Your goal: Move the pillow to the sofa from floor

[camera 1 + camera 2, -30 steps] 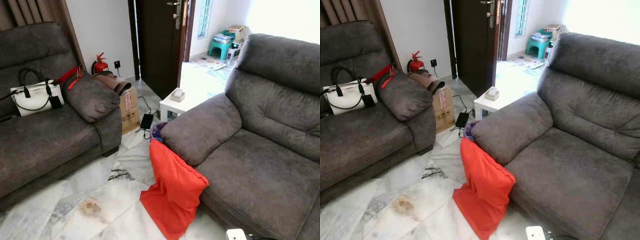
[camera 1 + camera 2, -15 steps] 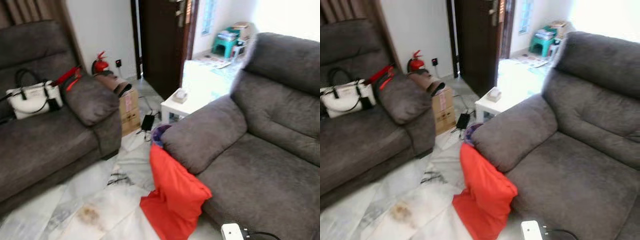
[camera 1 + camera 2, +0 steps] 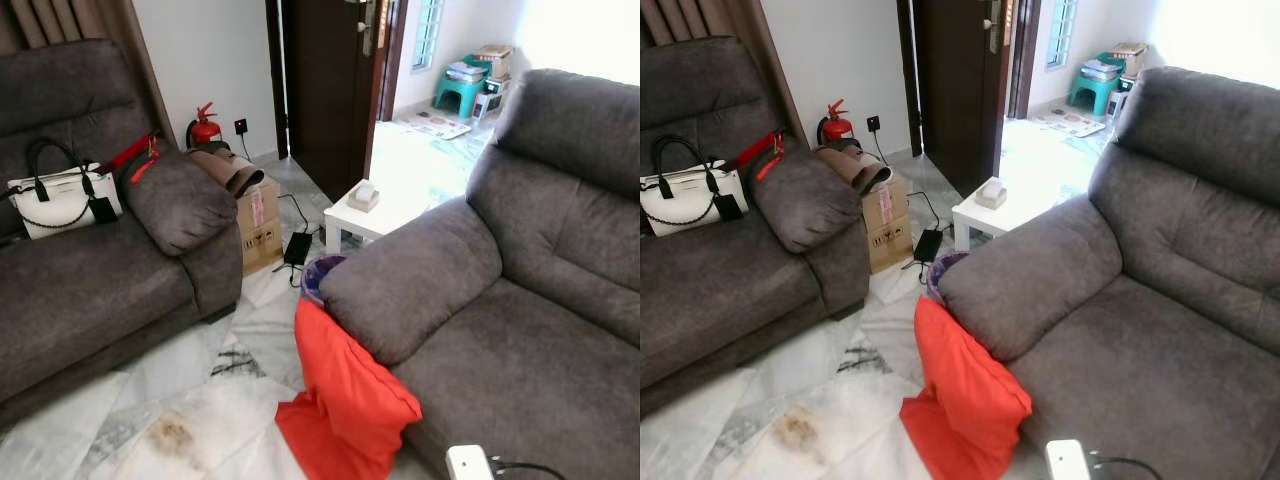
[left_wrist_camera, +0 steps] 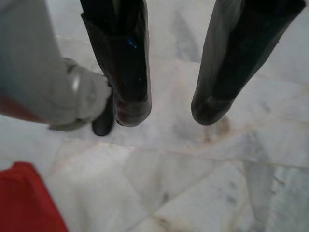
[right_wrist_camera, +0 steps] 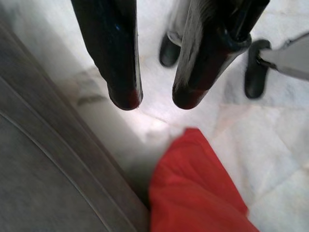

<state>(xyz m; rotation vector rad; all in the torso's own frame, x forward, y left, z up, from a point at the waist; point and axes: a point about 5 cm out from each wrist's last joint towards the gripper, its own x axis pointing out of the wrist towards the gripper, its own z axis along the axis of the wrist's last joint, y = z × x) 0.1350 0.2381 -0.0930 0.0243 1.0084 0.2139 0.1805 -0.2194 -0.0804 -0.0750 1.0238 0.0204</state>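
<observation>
The red pillow lies on the floor against the sofa, below the spread right gripper; the left gripper is also spread.

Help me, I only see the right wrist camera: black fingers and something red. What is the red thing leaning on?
Observer: The red pillow leans on the armrest of the right grey sofa, its bottom on the floor.
Operator: Anything on the other sofa?
Observer: A white handbag sits on the left sofa.
Operator: And the left gripper?
Observer: The left gripper hangs open over the marble floor.
</observation>
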